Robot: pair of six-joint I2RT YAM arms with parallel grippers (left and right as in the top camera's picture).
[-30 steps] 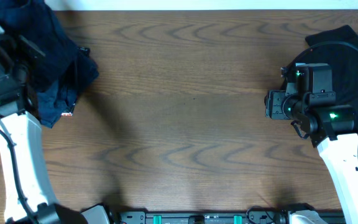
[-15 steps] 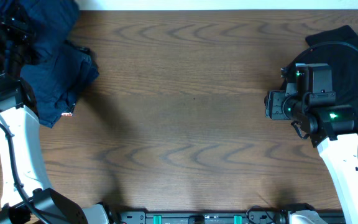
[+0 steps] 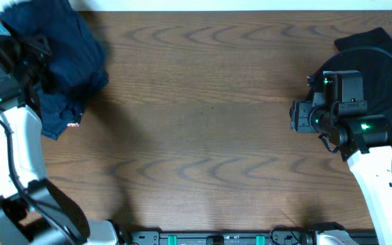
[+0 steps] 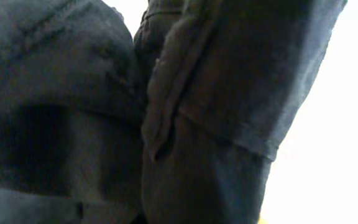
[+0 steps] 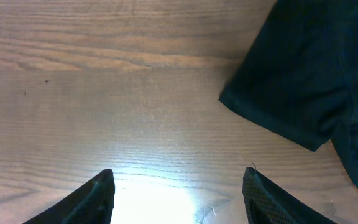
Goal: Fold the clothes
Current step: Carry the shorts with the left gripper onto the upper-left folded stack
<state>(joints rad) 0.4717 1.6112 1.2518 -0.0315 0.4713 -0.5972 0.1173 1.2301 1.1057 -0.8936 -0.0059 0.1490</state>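
Navy garments [image 3: 70, 54] lie heaped at the far left corner of the wooden surface [image 3: 203, 136], pressed directly against the left pincer [image 3: 33, 53] and spreading to its right. Left pincer: closed tight, its fingers buried in the heap. The upper part of the navy cloth is bunched up around it, consistent with a grip on that cloth. Left wrist view: filled by the navy garments [image 4: 216, 81] right up against the lens, with 1 hemmed edge and 1 seam line discernible. The fingers are hidden there. A lower layer of the heap lies flat on the surface just below this pincer, beside the arm.

Right pincer [image 5: 179, 196]: jaws standing apart at a moderate width, holding nothing, with 2 dark fingertips [image 5: 101, 193] visible over bare wood. Black garment [image 5: 303, 68]: lies beyond the right-hand fingertip in the wrist view, apart from it, with 1 corner turned toward the gap. Overhead, the right pincer [image 3: 298, 114] hangs over bare wood. The black garment [image 3: 386, 54] lies to its right, partly under the right arm, at the edge of the surface.
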